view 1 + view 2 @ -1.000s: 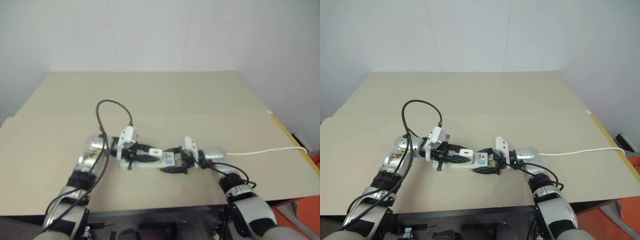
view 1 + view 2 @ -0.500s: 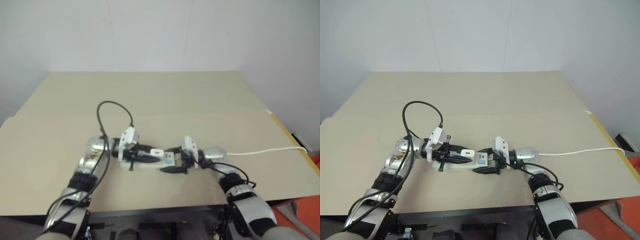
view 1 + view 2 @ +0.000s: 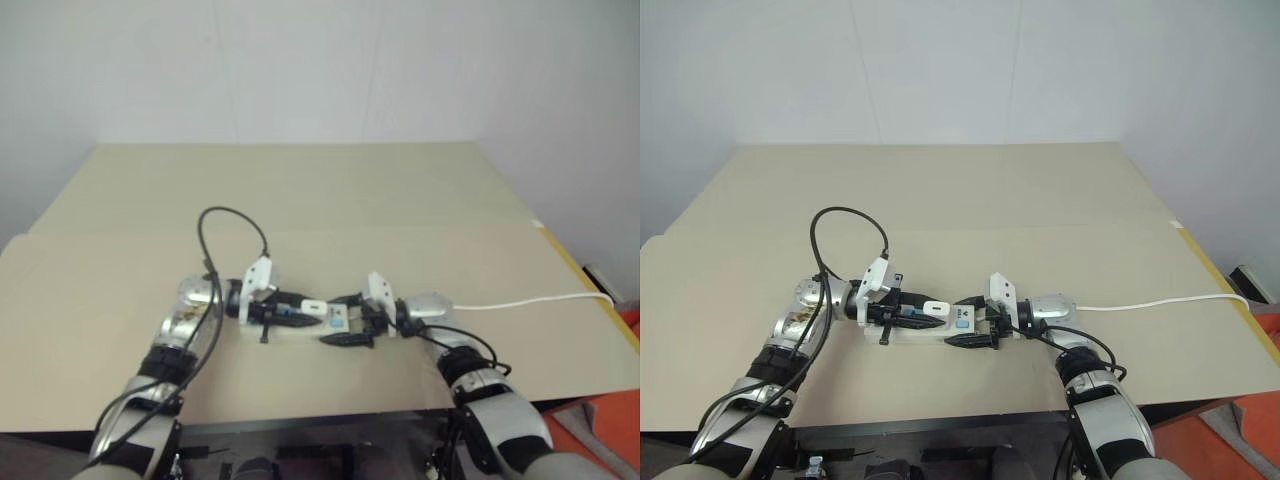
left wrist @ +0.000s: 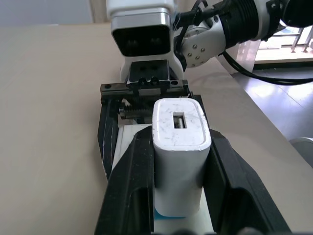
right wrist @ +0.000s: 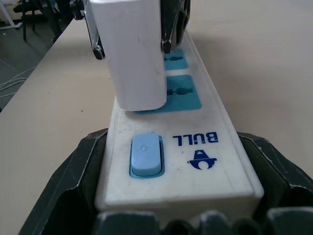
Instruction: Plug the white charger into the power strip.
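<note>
Now we see the power strip (image 3: 930, 327) lying flat on the tan surface (image 3: 970, 200), near its front edge, with both arms meeting over it. Our left pincer (image 4: 178, 161) is clenched on the white charger (image 4: 179, 147), one black finger pressed to each side of it, and holds it upright over the strip. From the right wrist view, the charger's lower end sits at the blue socket face (image 5: 183, 93) nearest the switch, touching or just above it; we cannot tell whether it is pushed fully home. Another blue socket shows just beyond it. Our right pincer (image 5: 171, 196) straddles the switch end of the strip with its fingers spread wide, one against each long side, bracing the bar. The small blue switch (image 5: 145, 154) lies between those fingers, beside the printed logo. A thin white cord (image 3: 1160, 303) runs off toward the surface's right edge.
</note>
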{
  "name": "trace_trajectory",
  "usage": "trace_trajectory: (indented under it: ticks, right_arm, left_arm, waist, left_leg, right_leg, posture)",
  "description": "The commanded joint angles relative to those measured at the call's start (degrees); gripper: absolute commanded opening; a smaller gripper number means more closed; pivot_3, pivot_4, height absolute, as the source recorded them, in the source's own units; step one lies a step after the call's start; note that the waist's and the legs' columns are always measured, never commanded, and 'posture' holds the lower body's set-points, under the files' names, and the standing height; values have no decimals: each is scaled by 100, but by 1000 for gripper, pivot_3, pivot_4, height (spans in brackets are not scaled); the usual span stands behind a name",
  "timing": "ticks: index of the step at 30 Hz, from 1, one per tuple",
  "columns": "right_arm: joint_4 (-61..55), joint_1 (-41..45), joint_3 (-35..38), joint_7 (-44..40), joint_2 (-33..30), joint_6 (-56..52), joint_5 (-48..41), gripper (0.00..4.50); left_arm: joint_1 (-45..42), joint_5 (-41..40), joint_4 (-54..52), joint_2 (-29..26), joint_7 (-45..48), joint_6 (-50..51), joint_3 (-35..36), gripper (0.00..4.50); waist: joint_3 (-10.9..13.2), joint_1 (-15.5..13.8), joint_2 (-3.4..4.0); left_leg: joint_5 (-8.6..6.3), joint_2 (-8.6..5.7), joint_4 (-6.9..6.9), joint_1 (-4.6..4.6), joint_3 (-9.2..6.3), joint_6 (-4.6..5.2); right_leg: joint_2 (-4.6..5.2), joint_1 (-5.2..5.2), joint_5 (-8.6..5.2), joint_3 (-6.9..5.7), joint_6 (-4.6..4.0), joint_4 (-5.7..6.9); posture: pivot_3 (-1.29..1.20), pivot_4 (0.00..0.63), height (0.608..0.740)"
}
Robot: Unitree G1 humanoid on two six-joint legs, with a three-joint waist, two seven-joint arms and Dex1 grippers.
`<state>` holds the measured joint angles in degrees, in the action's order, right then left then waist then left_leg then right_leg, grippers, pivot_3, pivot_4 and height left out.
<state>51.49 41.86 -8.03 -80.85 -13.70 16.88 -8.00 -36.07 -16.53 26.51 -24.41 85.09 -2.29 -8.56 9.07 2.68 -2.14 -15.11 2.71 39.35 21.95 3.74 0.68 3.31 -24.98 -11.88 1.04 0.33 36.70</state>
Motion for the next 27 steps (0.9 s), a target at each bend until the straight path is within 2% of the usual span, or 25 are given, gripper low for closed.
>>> trace_trajectory:
  ticks: [1, 13, 21, 27]
  right_arm:
    - [111, -53, -85, -3, 12, -26, 120, 3438]
    - [88, -47, -90, 4, -41, -31, 93, 3438]
    - [103, -42, -92, 4, -42, -24, 96, 3438]
    - [122, -36, -79, 6, -44, -14, 109, 3438]
  left_arm:
    - [-71, 160, 229, -164, 114, -91, -50, 996]
    - [15, 400, 639, -482, 217, -299, -191, 996]
    - [237, 511, 452, -661, 37, -225, -377, 996]
    - [424, 420, 179, -703, -198, 57, -384, 996]
  waist:
    - [0, 0, 0]
    - [-3, 27, 0]
    - [-3, 51, 0]
    - [-3, 58, 0]
  left_leg:
    - [0, 0, 0, -1, 0, 0]
    - [0, 4, -9, -26, 4, 0]
    - [0, 4, -39, -80, 5, 0]
    - [-1, 7, -41, -87, 3, 0]
  right_leg:
    - [0, 0, 0, 0, 0, 0]
    - [-6, 10, -4, 8, -6, 4]
    - [-6, 52, -15, 10, -18, -1]
    - [-7, 61, -17, 9, -19, 0]
  posture:
    - [0, 150, 740]
    - [0, 150, 740]
    - [0, 150, 740]
    - [0, 150, 740]
